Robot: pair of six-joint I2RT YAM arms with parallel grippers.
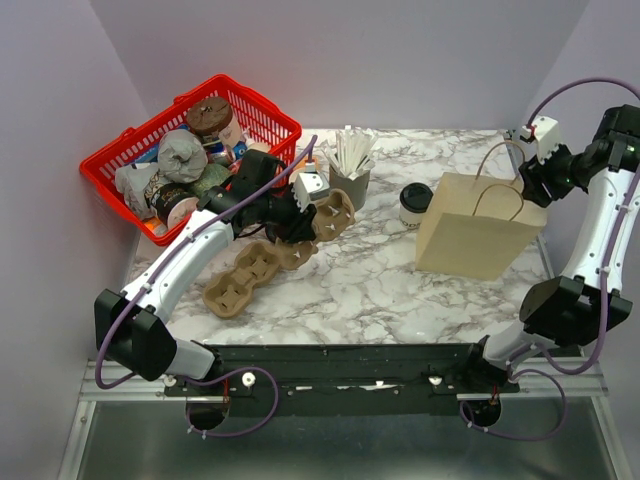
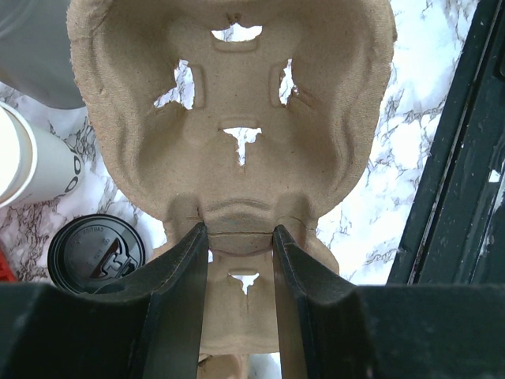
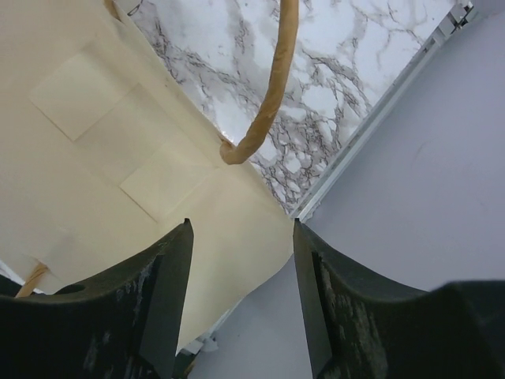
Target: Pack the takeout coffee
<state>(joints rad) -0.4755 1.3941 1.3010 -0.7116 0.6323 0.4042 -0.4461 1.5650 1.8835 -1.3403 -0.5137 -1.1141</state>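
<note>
As my left gripper (image 2: pixel 241 237) pinched the carrier (image 2: pixel 134 134) and right gripper (image 3: pixel 241 237) hung open by the bag (image 1: pixel 480 230), I judged the takeout coffee (image 1: pixel 415 203), bag's nine o'clock, needed seating next

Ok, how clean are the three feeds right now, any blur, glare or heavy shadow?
Top external: evenly lit, sharp, only a faint shadow at the paper bag. Left wrist: cup carrier crisp, the near fingers dark and soft. Right wrist: bag face bright, nearly washed out; fingers black silhouettes.
</note>
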